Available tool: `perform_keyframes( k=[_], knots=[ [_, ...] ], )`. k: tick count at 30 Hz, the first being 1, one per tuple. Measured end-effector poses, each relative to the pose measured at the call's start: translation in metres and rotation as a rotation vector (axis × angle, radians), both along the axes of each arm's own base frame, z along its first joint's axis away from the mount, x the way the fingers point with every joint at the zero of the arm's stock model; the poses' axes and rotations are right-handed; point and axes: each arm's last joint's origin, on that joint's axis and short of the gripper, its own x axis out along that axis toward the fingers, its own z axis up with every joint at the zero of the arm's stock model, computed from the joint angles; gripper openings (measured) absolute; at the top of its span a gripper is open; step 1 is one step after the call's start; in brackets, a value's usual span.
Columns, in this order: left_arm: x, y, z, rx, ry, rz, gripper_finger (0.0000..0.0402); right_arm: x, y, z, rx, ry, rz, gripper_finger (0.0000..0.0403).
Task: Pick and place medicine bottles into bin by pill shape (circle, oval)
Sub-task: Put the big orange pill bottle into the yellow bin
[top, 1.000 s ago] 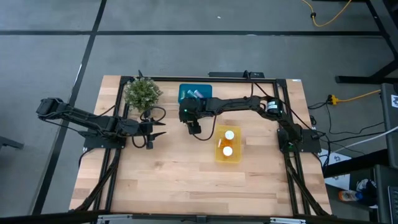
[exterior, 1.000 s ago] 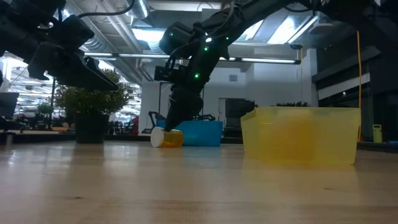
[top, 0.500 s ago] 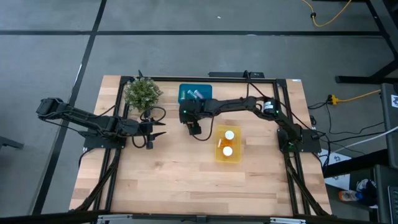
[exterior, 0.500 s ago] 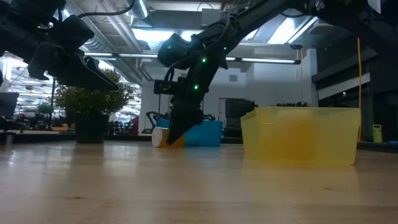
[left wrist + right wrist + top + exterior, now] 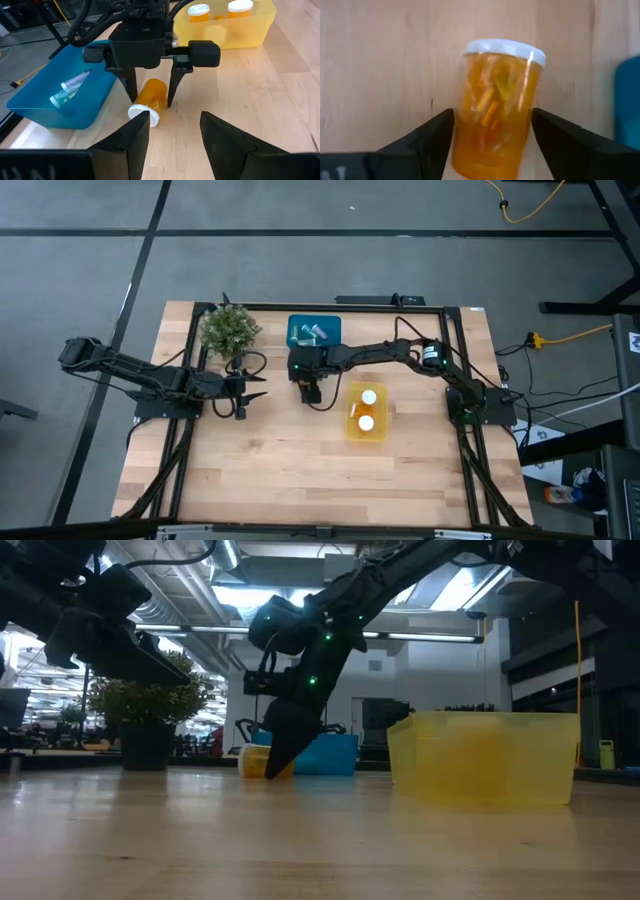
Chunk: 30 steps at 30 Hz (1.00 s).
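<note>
Pale wood made up the bench [image 5: 270,470], and everything on it could be placed from the yellow bin [image 5: 367,412] near its middle. A blue bin [image 5: 314,331] sat beyond the yellow bin toward the back edge, with pale teal bottles [image 5: 70,89] lying in it, and a potted plant [image 5: 229,330] stood farther off to that side. The left gripper [image 5: 255,387] hung well apart from the yellow bin, fingers [image 5: 131,139] spread and holding nothing. The right gripper [image 5: 310,390] stood just beside the yellow bin, between it and the blue bin, its fingers [image 5: 432,137] spread either side of an orange bottle [image 5: 148,97] lying on its side on the wood, white cap outward; whether they touched it I could not tell. Two white-capped orange bottles [image 5: 367,408] stood upright inside the yellow bin.
</note>
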Motion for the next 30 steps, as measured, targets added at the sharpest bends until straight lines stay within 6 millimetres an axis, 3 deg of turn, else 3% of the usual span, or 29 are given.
perform_keyframes(
  k=[5, 16, 22, 30],
  knots=[
    [0.0, 0.0, 0.0, 0.0, 0.0, 0.0, 0.0169, 0.001, 0.003, 0.0, 0.055, -0.016, -0.104, 0.0254],
    [0.0, 0.0, 0.0, 0.0, 0.0, 0.0, 0.0169, 0.001, 0.003, 0.002, 0.162, -0.038, -0.323, 0.0174],
    [0.0, 0.0, 0.0, 0.0, 0.0, 0.0, 0.0169, 0.003, 0.014, 0.035, 0.177, 0.045, -0.39, 0.0173],
    [0.0, 0.0, 0.0, 0.0, 0.0, 0.0, 0.0169, -0.006, 0.045, 0.084, 0.006, 0.142, -0.474, 0.0173]
  ],
)
